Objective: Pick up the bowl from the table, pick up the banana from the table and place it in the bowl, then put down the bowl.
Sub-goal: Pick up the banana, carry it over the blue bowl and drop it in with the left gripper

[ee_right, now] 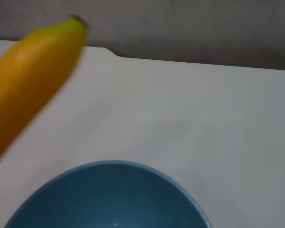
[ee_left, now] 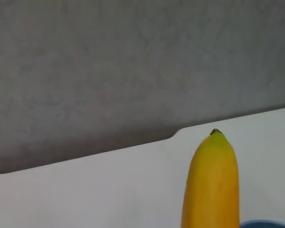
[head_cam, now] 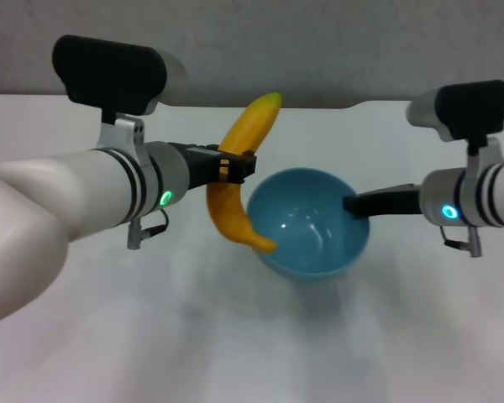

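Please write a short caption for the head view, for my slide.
Left pincer holds the banana beside the bowl, gripped at its rim by the right pincer.

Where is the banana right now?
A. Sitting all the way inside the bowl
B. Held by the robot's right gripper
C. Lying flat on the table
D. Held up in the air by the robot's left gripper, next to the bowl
D. The left gripper is closed around the middle of the banana, holding it up beside the blue bowl, with only its lower tip at the bowl's rim.
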Robot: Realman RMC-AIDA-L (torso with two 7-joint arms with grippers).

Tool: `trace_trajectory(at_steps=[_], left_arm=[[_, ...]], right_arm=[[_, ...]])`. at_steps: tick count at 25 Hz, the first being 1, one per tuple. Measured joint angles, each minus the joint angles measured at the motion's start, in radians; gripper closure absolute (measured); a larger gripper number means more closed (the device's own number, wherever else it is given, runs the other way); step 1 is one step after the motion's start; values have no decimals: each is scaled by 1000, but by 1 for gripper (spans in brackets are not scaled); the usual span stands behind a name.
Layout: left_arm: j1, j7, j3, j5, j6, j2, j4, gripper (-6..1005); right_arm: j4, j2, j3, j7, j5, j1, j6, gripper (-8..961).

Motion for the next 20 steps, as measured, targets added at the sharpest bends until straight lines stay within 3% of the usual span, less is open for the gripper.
trace_trajectory(at_steps=[8, 20], left_arm=[[-7, -1, 29, -24, -43, -3, 18, 491], [-26, -2, 50, -70, -84, -3, 65, 491]], right_arm=[[-7, 2, -100, 0, 93, 30, -43, 907], [-22, 3, -110, 5, 94, 39, -47, 906]])
